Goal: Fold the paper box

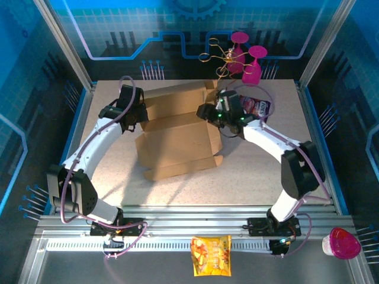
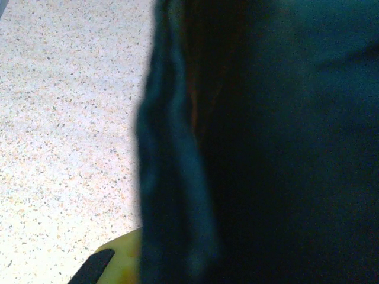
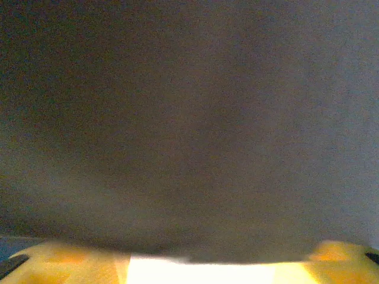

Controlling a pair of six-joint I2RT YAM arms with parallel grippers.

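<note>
Progress: partial. By this reading the paper box [image 1: 177, 142] is half formed. It sits mid-table, back wall raised, front panel and flaps lying low — side walls and closure remain. The left gripper [image 1: 135, 115] is at the back-left corner, finger state not discernible. The right gripper [image 1: 214, 115] is at the right edge, fingers [image 3: 59, 260] spread against cardboard. The table [image 1: 260, 177] is speckled beige inside a blue-walled enclosure, with pink glasses [image 1: 249, 62] at the back.

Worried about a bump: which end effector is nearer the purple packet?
Right. The right end effector is close beside the purple packet; the left end effector is across the paper box, at its far side.
</note>
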